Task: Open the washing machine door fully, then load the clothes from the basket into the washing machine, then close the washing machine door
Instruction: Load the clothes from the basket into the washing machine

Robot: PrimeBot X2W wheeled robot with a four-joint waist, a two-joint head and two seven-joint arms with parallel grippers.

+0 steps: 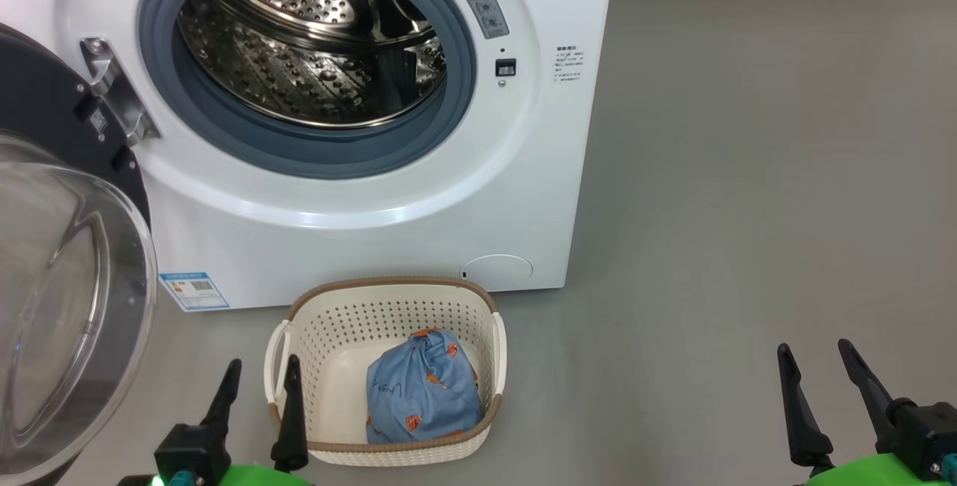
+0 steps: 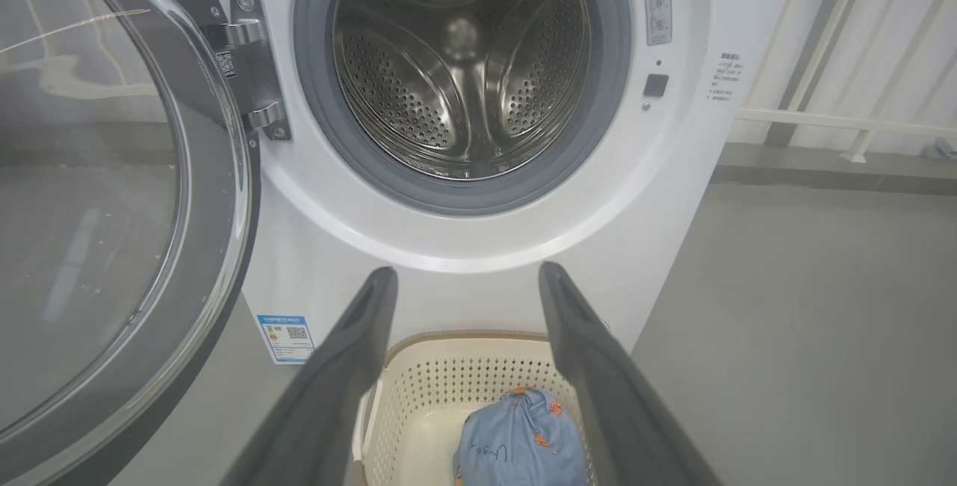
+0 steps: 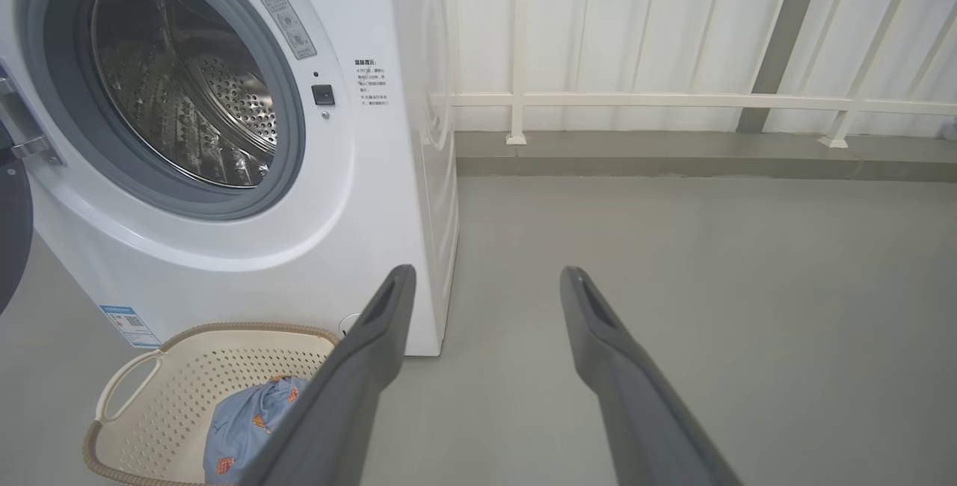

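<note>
Both spread wide, holding nothing: left gripper (image 1: 264, 360) beside the basket (image 1: 389, 282) of clothes (image 1: 422, 389), right gripper (image 1: 813, 345) above the floor (image 1: 710, 209).

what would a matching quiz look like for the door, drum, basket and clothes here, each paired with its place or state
Things:
1. door
2. drum
3. basket
4. clothes

Places or states:
a. bundled in a lump inside the basket
b. swung wide open
c. steel and bare, no fabric seen inside
d. standing on the floor in front of the machine

Pairs: 1-b, 2-c, 3-d, 4-a
</note>
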